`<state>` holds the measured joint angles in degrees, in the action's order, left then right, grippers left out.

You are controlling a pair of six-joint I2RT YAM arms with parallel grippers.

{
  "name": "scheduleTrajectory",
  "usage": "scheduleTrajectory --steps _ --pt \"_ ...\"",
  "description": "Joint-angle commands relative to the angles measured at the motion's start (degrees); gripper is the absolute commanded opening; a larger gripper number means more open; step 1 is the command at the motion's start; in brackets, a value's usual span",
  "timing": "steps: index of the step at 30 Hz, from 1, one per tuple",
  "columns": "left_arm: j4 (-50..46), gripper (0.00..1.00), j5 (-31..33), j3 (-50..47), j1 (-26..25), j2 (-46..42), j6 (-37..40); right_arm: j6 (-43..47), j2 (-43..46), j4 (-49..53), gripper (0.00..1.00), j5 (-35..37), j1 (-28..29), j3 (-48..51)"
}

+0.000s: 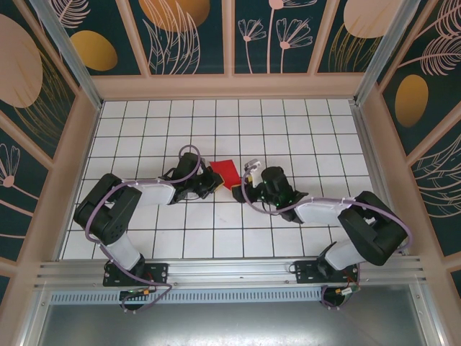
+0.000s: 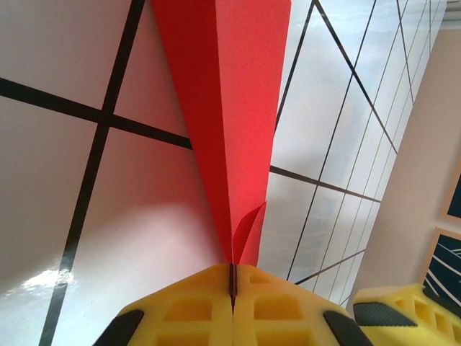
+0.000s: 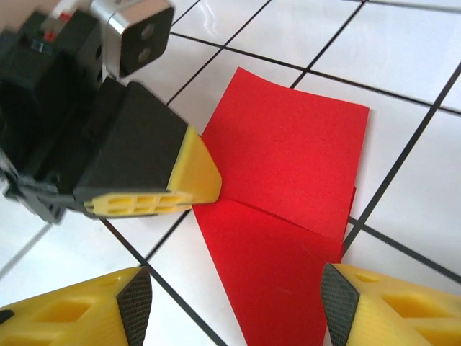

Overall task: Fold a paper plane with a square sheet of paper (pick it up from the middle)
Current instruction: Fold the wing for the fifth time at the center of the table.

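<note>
The red sheet of paper [image 1: 226, 171] is folded, with a crease across it, and sits at the middle of the tiled table. In the left wrist view my left gripper [image 2: 232, 277] is shut on the paper's near edge, and the paper [image 2: 230, 108] rises away from the pads as a narrow doubled wedge. In the right wrist view the paper [image 3: 288, 144] lies below my right gripper [image 3: 236, 303], which stands open with its pads either side of the lower flap, not touching it. The left gripper's yellow fingertips [image 3: 196, 180] pinch the paper's left edge at the crease.
The white gridded table [image 1: 302, 137] is walled by patterned panels at the back and sides. Both grippers [image 1: 214, 185] [image 1: 241, 192] meet at the paper, close together. One right fingertip [image 2: 400, 311] shows at the lower right of the left wrist view.
</note>
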<state>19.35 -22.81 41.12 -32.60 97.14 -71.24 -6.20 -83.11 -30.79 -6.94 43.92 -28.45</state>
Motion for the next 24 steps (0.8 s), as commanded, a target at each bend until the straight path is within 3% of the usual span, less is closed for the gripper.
scheduleTrajectory --steps 1,8,15,24 --pt "-2.0 0.08 -1.0 1.7 -0.4 -0.9 -0.3 11.6 -1.2 -7.1 0.66 7.6 2.3 2.1" --pt "-2.2 0.08 -1.2 1.8 -0.4 -0.9 -0.5 20.5 -8.4 -11.5 0.64 13.9 7.6 0.5" --pt "-2.5 0.08 -1.2 1.5 -0.4 -1.3 -0.8 21.3 -13.6 -15.2 0.65 19.6 8.8 -0.5" --pt "-2.4 0.08 -1.6 1.5 -0.4 -1.3 -1.2 24.1 -18.2 -17.6 0.53 21.2 9.3 -1.9"
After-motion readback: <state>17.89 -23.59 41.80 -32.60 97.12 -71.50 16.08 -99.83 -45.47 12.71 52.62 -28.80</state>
